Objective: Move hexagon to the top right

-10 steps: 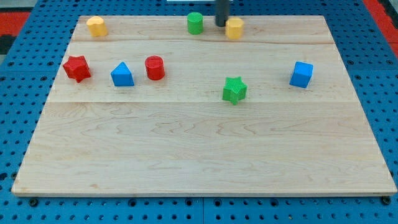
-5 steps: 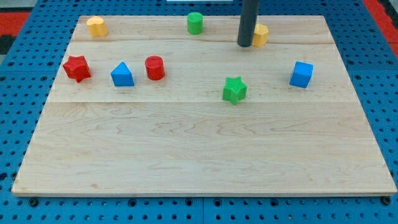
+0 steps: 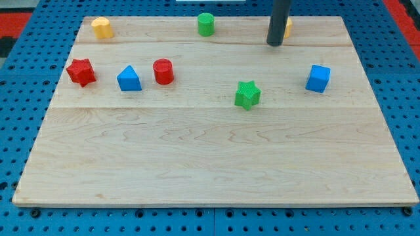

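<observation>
The green star [image 3: 247, 94] is my landmark, sitting right of the middle of the wooden board [image 3: 210, 157]. My tip [image 3: 275, 44] stands toward the view's top and a little right of the star. The yellow hexagon [image 3: 287, 27] is just behind my rod, mostly hidden. The blue cube [image 3: 317, 78] lies right of the star. The green cylinder [image 3: 206, 23] lies up and left of it. The red cylinder [image 3: 163, 71], blue triangle [image 3: 128, 78] and red star [image 3: 81, 71] run leftward from the star in that order. The yellow block [image 3: 100, 27] lies farthest up-left.

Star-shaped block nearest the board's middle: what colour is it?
Green, in the camera view.
</observation>
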You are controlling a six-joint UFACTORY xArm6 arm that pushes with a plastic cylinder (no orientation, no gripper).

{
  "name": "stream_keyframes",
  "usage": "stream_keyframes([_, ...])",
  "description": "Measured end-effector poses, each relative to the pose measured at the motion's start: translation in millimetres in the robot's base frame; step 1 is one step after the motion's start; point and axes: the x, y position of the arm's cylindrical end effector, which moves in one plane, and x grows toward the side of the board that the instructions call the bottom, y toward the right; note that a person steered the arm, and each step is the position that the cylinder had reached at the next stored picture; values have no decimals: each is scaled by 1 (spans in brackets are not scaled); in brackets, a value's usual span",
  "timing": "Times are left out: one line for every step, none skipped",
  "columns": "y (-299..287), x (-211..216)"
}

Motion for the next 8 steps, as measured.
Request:
stream_keyframes([-6, -2])
stream_keyframes([-20, -13])
stream_keyframes([-40, -56])
stream_keyframes([-3, -57])
stream_keyframes([6, -56])
stream_keyframes([25, -56])
stream_keyframes([33, -53])
stream_keyframes([34, -53])
